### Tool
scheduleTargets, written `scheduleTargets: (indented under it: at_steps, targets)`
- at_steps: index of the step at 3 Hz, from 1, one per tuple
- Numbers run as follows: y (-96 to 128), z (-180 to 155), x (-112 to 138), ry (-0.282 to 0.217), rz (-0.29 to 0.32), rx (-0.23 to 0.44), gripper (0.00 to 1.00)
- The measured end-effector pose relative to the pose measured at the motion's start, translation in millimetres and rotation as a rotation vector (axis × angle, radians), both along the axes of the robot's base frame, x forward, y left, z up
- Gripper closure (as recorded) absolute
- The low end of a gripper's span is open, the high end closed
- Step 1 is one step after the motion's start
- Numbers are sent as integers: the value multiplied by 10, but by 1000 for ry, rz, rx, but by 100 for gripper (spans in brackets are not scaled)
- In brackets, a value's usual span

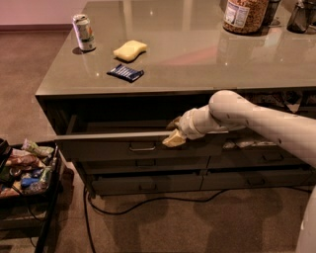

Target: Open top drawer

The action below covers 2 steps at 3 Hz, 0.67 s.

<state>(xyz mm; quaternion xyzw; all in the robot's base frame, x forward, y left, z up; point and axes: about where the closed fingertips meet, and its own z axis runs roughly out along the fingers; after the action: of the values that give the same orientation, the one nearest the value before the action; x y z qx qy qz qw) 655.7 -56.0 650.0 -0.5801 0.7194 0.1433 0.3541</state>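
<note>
A brown carpet (237,227) lay under a big grey table (197,54), and on the shiny top sat a can (83,32), a yellow sponge (130,50), a blue packet (125,72) and a jar (244,15). Just under the top, the top drawer (98,147) stuck out a little way, with its small handle (142,147) in the middle. The gripper (173,132) on the white arm (256,118) was at the drawer's top edge, just right of the handle, and I could not tell if it gripped the edge or was loose.
</note>
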Motion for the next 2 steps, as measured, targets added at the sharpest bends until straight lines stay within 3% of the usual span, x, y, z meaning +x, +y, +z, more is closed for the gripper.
scheduleTargets:
  at_steps: [1,2]
  targets:
    - [0,0,0,0,0,0,55]
    - [1,0,0,0,0,0,50]
